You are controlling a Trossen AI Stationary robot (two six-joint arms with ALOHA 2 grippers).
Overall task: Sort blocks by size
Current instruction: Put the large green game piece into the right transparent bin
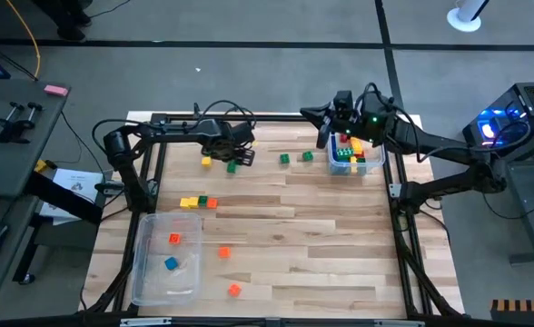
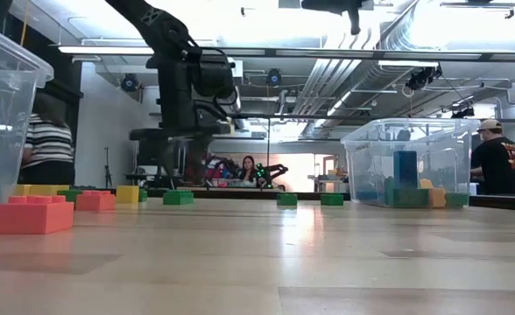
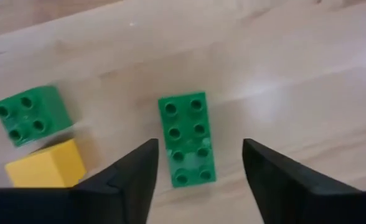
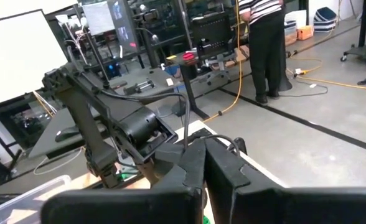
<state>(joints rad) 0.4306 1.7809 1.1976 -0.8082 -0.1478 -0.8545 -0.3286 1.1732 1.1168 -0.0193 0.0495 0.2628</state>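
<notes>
Green blocks (image 3: 188, 138), two, beside one yellow block (image 3: 46, 165).

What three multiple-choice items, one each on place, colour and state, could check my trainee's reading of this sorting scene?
1. Where does the long block lie?
A. in a bin
B. on the table between the left gripper's jaws
C. atop the yellow block

2. What colour is it?
A. red
B. blue
C. green

3. How do the right gripper's jaws stand?
A. shut
B. wide open
C. closed on a block

Key: B, the left wrist view shows it on bare wood; C, its studs are green; A, the fingers meet with nothing between.
</notes>
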